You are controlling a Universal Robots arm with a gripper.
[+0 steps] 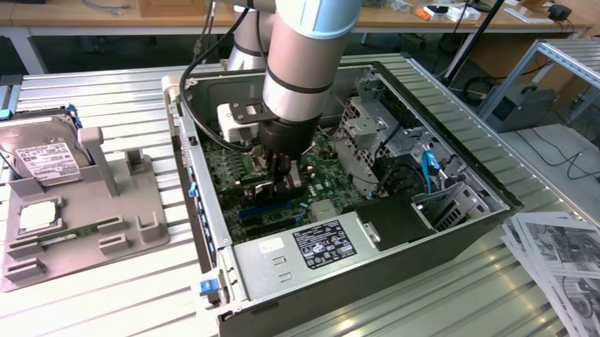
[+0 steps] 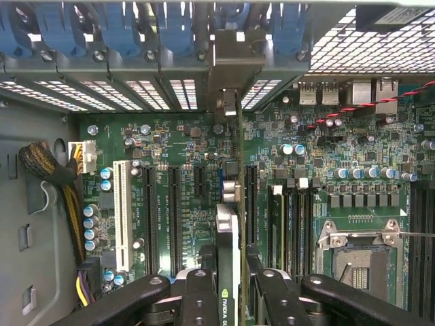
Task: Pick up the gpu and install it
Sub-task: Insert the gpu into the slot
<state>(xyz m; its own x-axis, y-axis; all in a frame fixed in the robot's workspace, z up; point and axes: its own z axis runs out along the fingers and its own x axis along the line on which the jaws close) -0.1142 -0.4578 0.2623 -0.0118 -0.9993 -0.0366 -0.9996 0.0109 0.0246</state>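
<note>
- Bench (image 1: 94, 91): slatted metal. It carries the case (image 1: 412, 267), which lies on its side with the open face up.
- Arm (image 1: 300, 63): reaches down into the case, over the board (image 2: 170, 142).
- gpu (image 2: 228, 234): inside the case, stood on edge above the board, between two long black slots (image 2: 175, 217). The card hides whatever socket is under it, so I can't tell whether its edge connector has touched down.
- Pincer (image 2: 231, 288): clamped across the gpu's two faces, one finger per side, gripping away from the bracket end.
- Axis: the long axis runs flat along the board, parallel to the slots, from the pincer toward the rear wall with the slot covers (image 2: 160, 95).
- Bracket (image 2: 228, 75): this end points at the rear wall. It sits in the gap between the covers, below the blue clips (image 2: 122, 27).
- Step in hand, my read: seating the card.
  - Hold it square to the board, with no lean toward either neighbouring slot.
  - Put the bracket tight against the rear wall.
  - Push straight down, evenly along the length.
- Risk, as I judge it: the grip is off-centre, so the bracket end may ride high and the card may go in tilted.
</note>
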